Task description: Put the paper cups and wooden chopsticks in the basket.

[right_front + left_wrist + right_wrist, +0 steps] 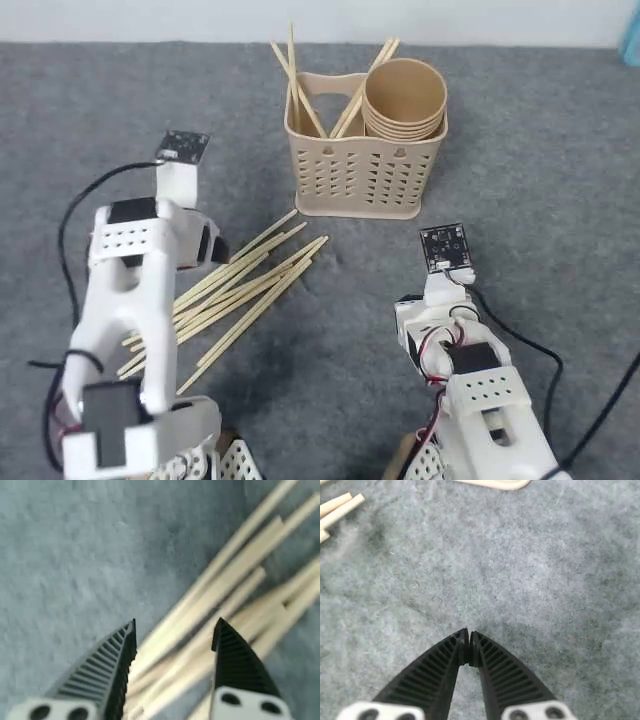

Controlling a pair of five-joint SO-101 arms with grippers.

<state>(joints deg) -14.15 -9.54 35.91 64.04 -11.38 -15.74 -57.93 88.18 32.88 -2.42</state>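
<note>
1. Left gripper [176, 625] is partly open right above the loose wooden chopsticks [240, 288] on the grey mat [560, 200].
2. Right gripper [469, 634] is pinched closed, holding nothing.
3. Paper cups [405, 95] sit stacked in the basket [365, 178].

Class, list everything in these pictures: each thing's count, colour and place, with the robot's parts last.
basket: one, beige, far middle of the mat
paper cups: nested stack, count unclear, brown, inside the basket
standing chopsticks: several, pale wood, in the basket beside the cups
loose chopsticks: a pile, pale wood, lying on the mat in front of the basket
mat: one, grey, covering the table
left gripper: one, black, open over the loose chopsticks
right gripper: one, black, shut over bare mat
</note>
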